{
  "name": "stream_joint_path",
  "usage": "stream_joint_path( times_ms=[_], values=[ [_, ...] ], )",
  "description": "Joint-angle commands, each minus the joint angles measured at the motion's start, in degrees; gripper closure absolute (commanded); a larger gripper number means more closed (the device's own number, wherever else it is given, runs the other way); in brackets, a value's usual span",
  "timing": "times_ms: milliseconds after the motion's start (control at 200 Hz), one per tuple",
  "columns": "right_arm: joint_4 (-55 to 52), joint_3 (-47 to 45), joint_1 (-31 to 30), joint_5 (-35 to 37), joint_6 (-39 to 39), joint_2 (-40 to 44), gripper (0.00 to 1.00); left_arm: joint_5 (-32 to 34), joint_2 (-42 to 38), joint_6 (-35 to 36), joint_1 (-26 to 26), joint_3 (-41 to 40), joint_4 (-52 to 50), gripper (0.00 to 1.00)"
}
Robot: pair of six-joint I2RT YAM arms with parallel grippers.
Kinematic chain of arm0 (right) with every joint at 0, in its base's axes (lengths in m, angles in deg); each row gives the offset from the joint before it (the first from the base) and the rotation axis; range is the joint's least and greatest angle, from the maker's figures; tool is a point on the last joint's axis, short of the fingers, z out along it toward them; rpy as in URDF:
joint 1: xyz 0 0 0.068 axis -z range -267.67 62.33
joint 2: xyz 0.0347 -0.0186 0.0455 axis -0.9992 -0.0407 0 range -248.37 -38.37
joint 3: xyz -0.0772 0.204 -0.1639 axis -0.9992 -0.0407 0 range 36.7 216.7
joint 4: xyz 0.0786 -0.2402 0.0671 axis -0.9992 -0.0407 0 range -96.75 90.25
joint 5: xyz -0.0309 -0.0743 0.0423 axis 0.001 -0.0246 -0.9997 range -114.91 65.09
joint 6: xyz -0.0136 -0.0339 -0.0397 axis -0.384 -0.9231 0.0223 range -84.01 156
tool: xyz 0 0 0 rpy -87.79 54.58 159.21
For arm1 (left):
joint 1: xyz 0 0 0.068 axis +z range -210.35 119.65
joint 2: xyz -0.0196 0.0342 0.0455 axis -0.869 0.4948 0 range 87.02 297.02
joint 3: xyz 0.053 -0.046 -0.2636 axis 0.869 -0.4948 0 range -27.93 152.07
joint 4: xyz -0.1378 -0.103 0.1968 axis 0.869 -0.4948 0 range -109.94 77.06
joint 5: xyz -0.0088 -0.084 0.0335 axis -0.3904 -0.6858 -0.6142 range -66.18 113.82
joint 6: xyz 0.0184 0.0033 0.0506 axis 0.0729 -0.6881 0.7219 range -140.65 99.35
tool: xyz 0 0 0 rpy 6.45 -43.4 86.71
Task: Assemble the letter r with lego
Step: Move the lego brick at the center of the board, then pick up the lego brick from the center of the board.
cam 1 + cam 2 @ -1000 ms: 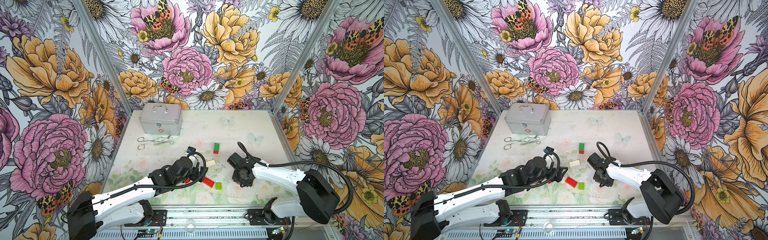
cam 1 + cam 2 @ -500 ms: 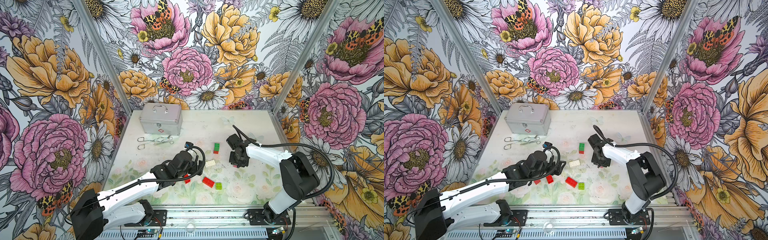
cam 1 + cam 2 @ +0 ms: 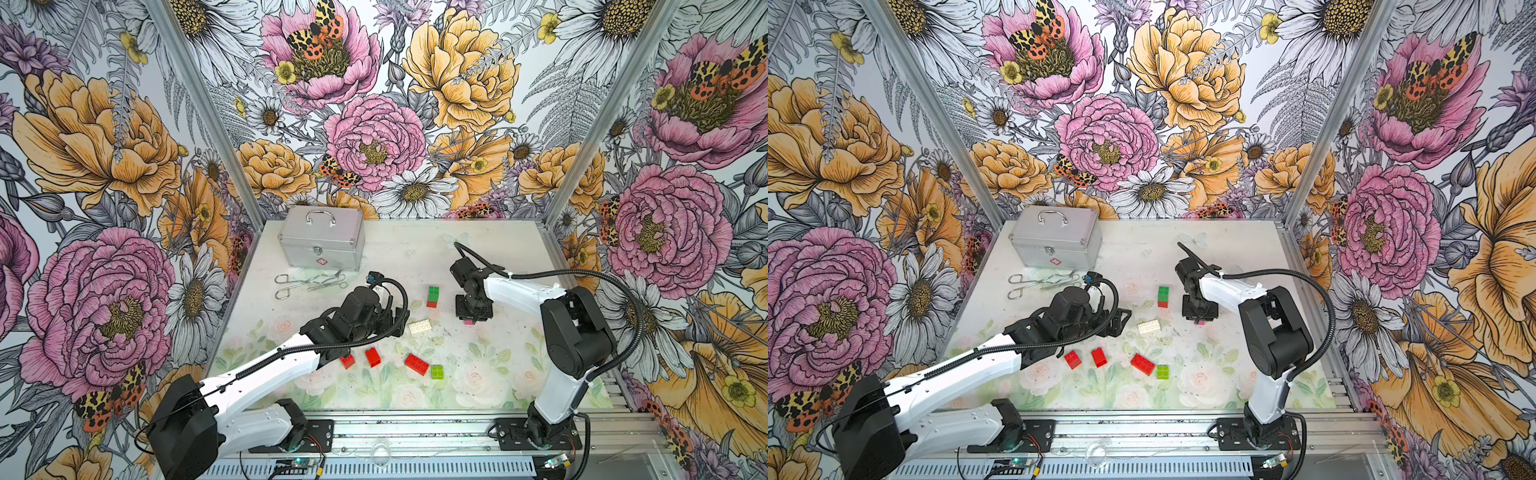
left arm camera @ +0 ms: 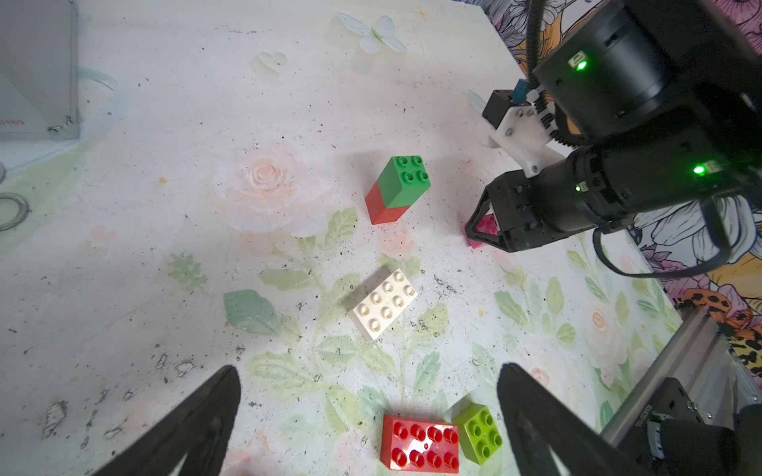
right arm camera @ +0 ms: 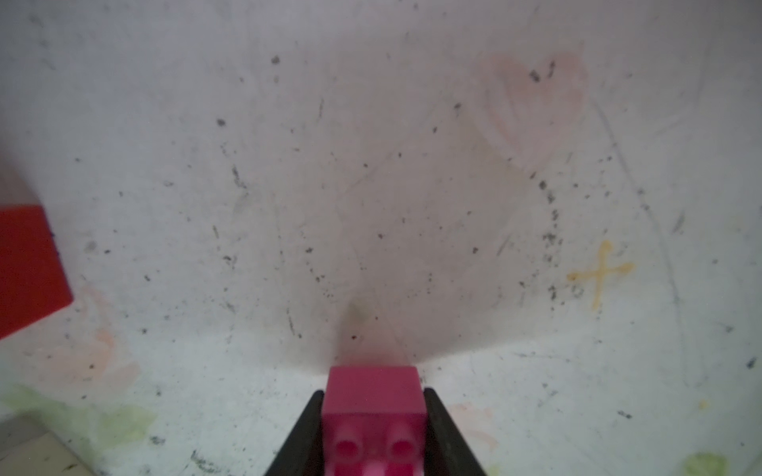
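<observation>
Lego bricks (image 3: 417, 364) lie mostly loose on the desk (image 3: 415, 249). Only a green-on-red stack (image 3: 433, 296) is joined, so the r looks barely begun. The right pincer (image 4: 480, 230) grips a pink brick (image 5: 373, 395) low beside that stack. The left pincer (image 4: 367, 371) gapes wide and empty near the white brick (image 3: 419, 327). Three red bricks (image 3: 1099, 357) and a lime brick (image 3: 436, 371) wait unplaced.

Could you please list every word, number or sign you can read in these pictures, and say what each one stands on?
Red cross sign: on the front of the silver case.
Yellow "+" mark: drawn on the table.
Red print on that case's edge: cut off and blurred, unreadable.
White lettering on a black block by the rail: too small to read.
</observation>
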Motion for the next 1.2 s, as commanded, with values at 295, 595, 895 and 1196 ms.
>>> stream_joint_path(
  times_ms=[295, 595, 895, 1196],
  values=[
    [0.90, 0.21, 0.70, -1.12, -2.88, 1.24, 0.37, -1.72, -2.40, 0.27, 0.89, 0.49, -0.02, 0.01],
    [-1.28, -1.63, -3.86, -2.27, 2.52, 12.21, 0.31, 0.18, -10.72, -0.75, 0.98, -2.52, -3.65, 0.01],
    [0.14, 2.30, -16.89, -1.73, 9.25, 8.48, 0.24, 1.79, -25.34, -6.35, 0.03, -11.49, -7.51, 0.01],
    [2.19, 7.80, -19.91, -2.95, 8.37, -0.42, 0.22, 2.80, -30.57, -7.37, -0.36, -13.43, -9.43, 0.01]
  ],
)
